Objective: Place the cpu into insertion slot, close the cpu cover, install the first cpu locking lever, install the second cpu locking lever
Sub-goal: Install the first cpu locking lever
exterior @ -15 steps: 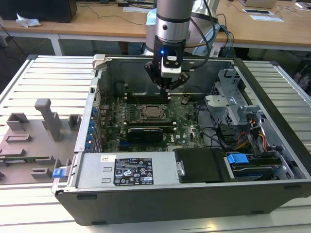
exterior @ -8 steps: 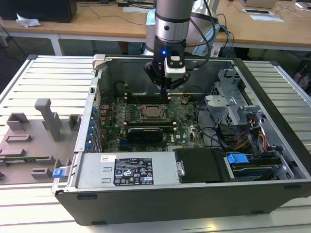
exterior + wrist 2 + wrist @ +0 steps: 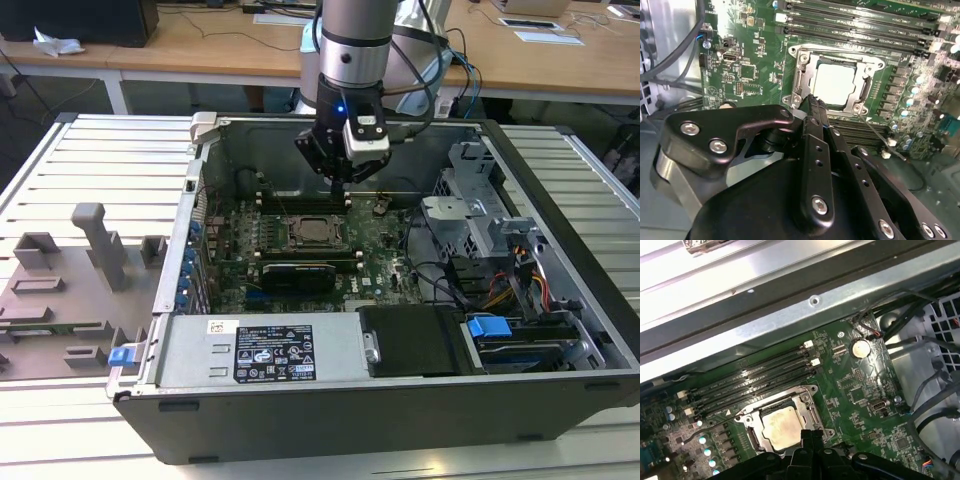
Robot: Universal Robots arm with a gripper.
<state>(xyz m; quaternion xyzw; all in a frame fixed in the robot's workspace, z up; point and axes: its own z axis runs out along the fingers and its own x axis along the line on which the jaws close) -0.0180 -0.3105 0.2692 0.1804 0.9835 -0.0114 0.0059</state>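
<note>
Hovering pressed together, the claw [image 3: 338, 178] stands at 12 o'clock from the cpu [image 3: 312, 232], exterior view; cpu cover [image 3: 801, 80] lies closed.

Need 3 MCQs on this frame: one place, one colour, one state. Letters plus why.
1. Where is the cpu?
A. in the insertion slot
B. on the grey tray outside the case
C. between the jaws

2. What colour is the motherboard?
A. blue
B. green
C. red

3. How does the cpu cover sit?
A. standing upright
B. lying flat around the cpu
C. off the board, on the table

1 A: its pale top shows inside the socket rim in both wrist views.
2 B: the board is green all around the socket.
3 B: the silver frame lies level about the chip's edges.
</note>
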